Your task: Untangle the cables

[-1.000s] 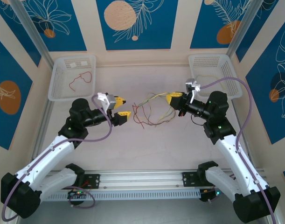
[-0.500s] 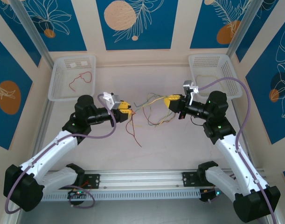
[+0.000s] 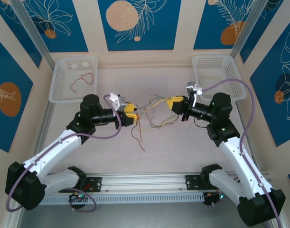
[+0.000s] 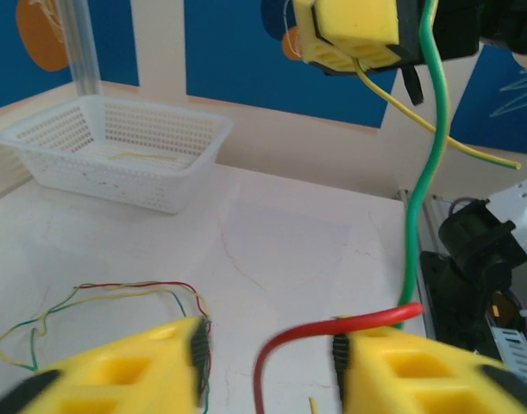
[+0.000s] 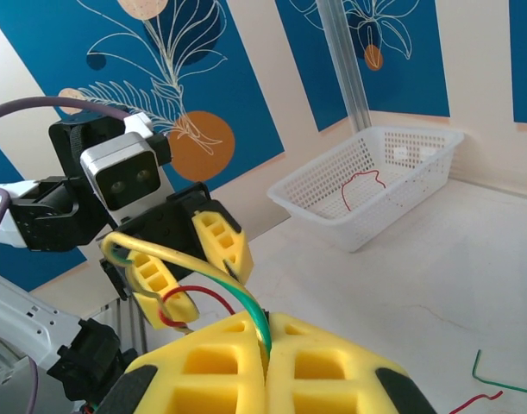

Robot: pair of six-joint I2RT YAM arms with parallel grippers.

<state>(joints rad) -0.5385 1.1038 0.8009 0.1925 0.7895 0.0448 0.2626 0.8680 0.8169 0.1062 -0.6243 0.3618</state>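
The right pincer (image 3: 173, 102) is clamped on green and yellow cables (image 4: 411, 216), which are strung between both arms over the middle of the desk (image 3: 182, 147). The left pincer (image 4: 267, 349) stands partly apart, with a red cable (image 4: 349, 325) crossing its gap.

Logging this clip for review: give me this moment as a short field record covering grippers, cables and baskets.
left gripper: jaws apart, red cable crossing the gap
right gripper: shut, pinching green and yellow strands of the cable tangle
cable tangle: strung between the two grippers, red ends trailing onto the table
left basket: loose red cable inside
right basket: pale yellow cable inside
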